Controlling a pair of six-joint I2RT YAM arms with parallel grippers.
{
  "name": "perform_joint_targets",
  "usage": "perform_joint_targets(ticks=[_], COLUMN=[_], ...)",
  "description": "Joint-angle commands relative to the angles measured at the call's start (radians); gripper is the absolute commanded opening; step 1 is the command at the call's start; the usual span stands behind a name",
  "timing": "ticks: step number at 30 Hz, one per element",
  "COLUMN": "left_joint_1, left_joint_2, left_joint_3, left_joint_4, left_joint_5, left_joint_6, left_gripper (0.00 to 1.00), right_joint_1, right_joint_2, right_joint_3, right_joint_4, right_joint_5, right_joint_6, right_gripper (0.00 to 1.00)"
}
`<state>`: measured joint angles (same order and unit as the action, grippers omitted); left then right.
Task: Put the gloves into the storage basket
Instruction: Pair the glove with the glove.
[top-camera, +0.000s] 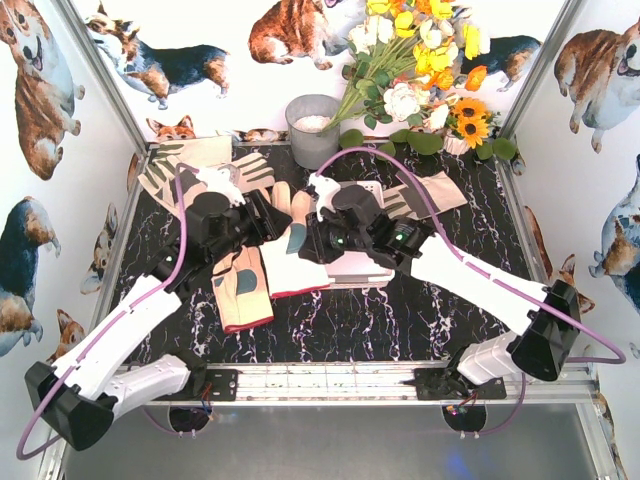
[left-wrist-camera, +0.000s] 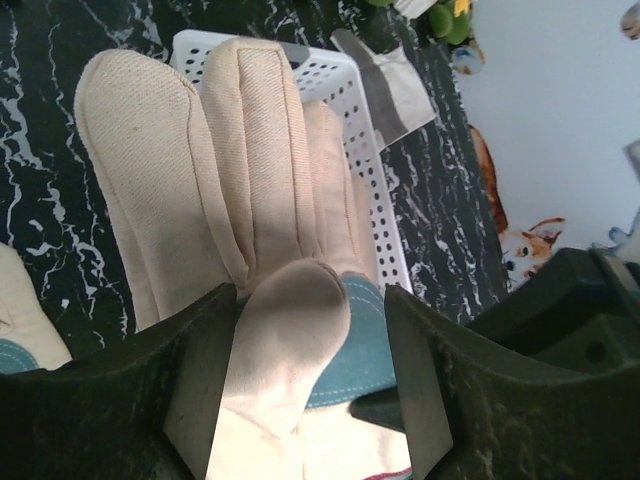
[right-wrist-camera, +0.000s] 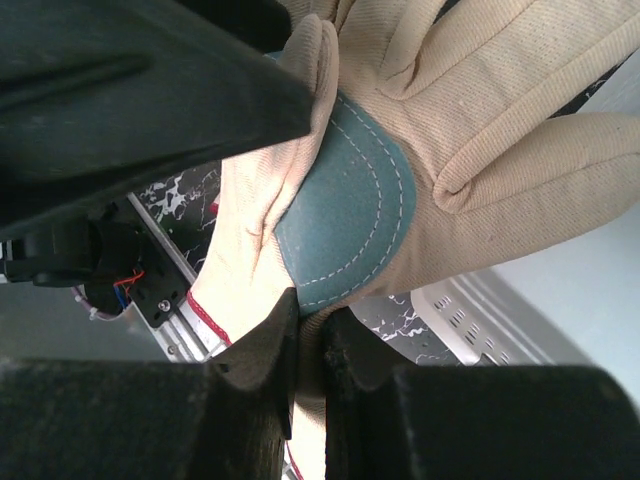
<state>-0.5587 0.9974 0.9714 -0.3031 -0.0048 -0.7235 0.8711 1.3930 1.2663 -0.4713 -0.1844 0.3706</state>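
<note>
While corgi-print walls (top-camera: 45, 210) enclose it, gloves (top-camera: 245, 292) litter the black tabletop (top-camera: 400, 322).

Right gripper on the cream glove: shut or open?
Shut. Right wrist view: the right gripper pinches the edge of the cream fabric glove beside its teal palm patch, barely a gap.

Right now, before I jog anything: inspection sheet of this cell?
Surface: black marbled tabletop, no spills seen.
Job's things: cream fabric glove with teal palm patch overlaps white perforated plastic basket; other gloves loose on the table.
Clutter: grey round bucket, artificial flower bunch at the far edge.
Grippers: right gripper shut on the glove's edge; left gripper open, astride one glove finger.
Cables: purple cables arch over both arms.
Surroundings: corgi-print walls.
</note>
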Motion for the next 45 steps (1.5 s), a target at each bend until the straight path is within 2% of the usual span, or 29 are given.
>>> perform_joint_targets(ticks=[1, 6, 16, 19, 22, 26, 30, 32, 34, 39, 45], left_joint_1=[0.003, 0.003, -0.002, 0.0, 0.003, 0.016, 0.038, 0.049, 0.056, 0.068, 0.069], left_joint_2=[0.034, 0.069, 0.063, 0.073, 0.079, 0.074, 0.07, 0.063, 0.052, 0.051, 0.056], left_joint_3=[-0.021, -0.049, -0.167, -0.175, -0.185, -0.207, -0.28, -0.301, -0.317, -0.349, -0.374], left_joint_4=[-0.002, -0.002, 0.067, 0.07, 0.071, 0.103, 0.173, 0.21, 0.233, 0.23, 0.234], left_joint_5=[-0.024, -0.02, -0.019, -0.02, -0.019, 0.002, 0.061, 0.084, 0.088, 0.089, 0.116], left_joint_6=[0.019, 0.005, -0.074, -0.079, -0.081, -0.098, -0.133, -0.154, -0.168, -0.176, -0.184], left_gripper=[0.56, 0.54, 0.0, 0.0, 0.0, 0.0, 0.0, 0.0, 0.0, 0.0, 0.0], right_joint_1=[0.021, 0.025, 0.028, 0.027, 0.02, -0.031, -0.09, -0.108, -0.113, -0.113, -0.105], right_joint_2=[0.017, 0.019, 0.028, 0.028, 0.024, 0.001, -0.01, -0.006, -0.003, -0.019, -0.018], right_joint_3=[0.073, 0.067, 0.038, 0.022, -0.016, -0.122, -0.223, -0.25, -0.262, -0.289, -0.304], right_joint_4=[0.025, 0.035, 0.035, 0.05, 0.096, 0.247, 0.44, 0.496, 0.52, 0.574, 0.633], right_joint_5=[0.056, 0.046, 0.087, 0.108, 0.103, -0.022, -0.152, -0.152, -0.209, -0.23, -0.296], right_joint_6=[-0.029, -0.013, 0.019, 0.038, 0.073, 0.192, 0.33, 0.342, 0.4, 0.396, 0.329], right_gripper=[0.0, 0.0, 0.0, 0.02, 0.17, 0.29, 0.33, 0.33, 0.18, 0.0, 0.0])
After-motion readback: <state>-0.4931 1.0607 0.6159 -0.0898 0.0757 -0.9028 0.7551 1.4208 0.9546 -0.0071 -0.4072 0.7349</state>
